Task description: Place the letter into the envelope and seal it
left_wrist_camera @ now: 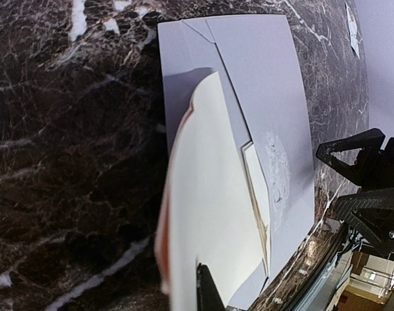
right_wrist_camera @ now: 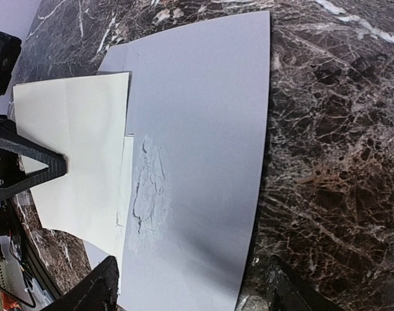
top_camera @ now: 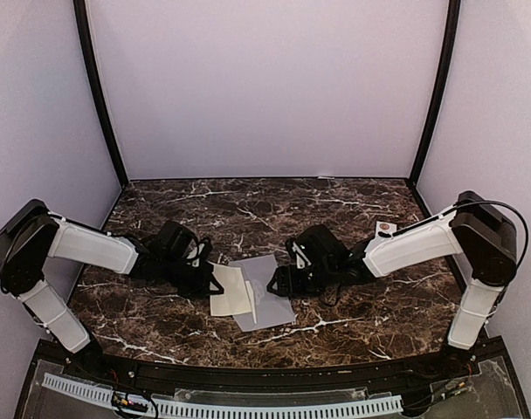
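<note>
My left jaws pinch the letter (left_wrist_camera: 210,214) overlapping the envelope's (left_wrist_camera: 268,84) left long edge, while my right jaws gape wide at the envelope's right long edge.

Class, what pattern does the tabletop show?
Tabletop: dark brown marble, white veins; clearest in right wrist view.

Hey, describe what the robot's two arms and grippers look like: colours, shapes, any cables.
The two arms match. The left arm and right arm have white boxy links between bulky black joint housings. A thin black cable loops over the right arm's elbow. The left gripper and right gripper are black, with fingers shaped like open triangular frames.
</note>
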Robot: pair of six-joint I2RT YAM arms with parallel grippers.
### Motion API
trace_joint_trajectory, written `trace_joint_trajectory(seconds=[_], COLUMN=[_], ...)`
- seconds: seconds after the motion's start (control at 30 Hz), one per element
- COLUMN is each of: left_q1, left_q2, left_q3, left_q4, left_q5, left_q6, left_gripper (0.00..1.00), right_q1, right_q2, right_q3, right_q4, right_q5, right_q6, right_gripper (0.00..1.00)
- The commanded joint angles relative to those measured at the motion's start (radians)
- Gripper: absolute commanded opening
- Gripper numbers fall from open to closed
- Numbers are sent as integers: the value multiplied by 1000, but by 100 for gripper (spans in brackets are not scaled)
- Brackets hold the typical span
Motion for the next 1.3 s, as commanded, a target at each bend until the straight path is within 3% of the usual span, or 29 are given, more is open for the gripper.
trace_joint_trajectory(seconds=[0.0, 1.27], left_q1=[6, 13], left_q2=[-69, -11], left_q3=[15, 23], left_q4=[-29, -46], left_q5=[41, 25], left_q6=[-13, -75], left_gripper=[0, 0], right_q1=[9, 16], right_q2=[-32, 11], right_q3=[-1, -26], right_q4=[-9, 82], right_q5=[28, -43], right_q6=[-10, 22], right_gripper=[73, 72])
